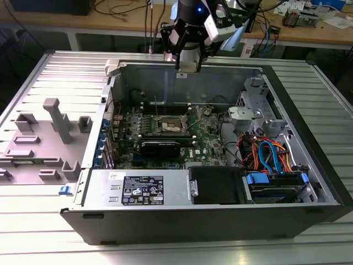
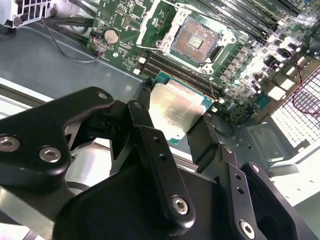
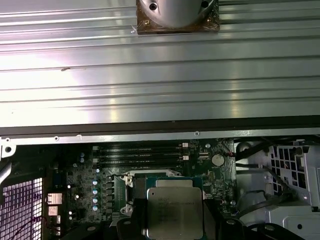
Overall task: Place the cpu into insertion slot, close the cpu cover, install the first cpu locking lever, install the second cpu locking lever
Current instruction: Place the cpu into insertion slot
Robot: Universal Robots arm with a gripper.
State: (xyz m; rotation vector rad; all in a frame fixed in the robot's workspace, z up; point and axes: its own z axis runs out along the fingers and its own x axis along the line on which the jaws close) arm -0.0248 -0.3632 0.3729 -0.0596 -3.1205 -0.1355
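Right now my gripper (image 2: pixel 175 120) is clamped on the cpu (image 2: pixel 176 111). One black finger (image 2: pixel 144 102) presses one edge and the other finger presses the opposite edge, so the jaws stand at a narrow, chip-wide spacing. The cpu rides flat between them with its dull silver top facing my wrist cameras and a green rim showing around the metal. I take the insertion slot (image 2: pixel 195 40) as my landmark. The cpu hangs in the air well above it and touches nothing but my fingers. In the exterior view my gripper (image 1: pixel 185 69) sits high over the insertion slot (image 1: pixel 168 127), toward the case wall behind it. The slot's square contact field lies uncovered inside its metal frame. In the first wrist view the cpu (image 3: pixel 174 210) overlaps the near part of the slot. The memory slots (image 2: pixel 240 17) run just beside the slot, and a round coin battery (image 2: pixel 111 35) lies near it on the green motherboard (image 1: pixel 212 141). The cover stands open.
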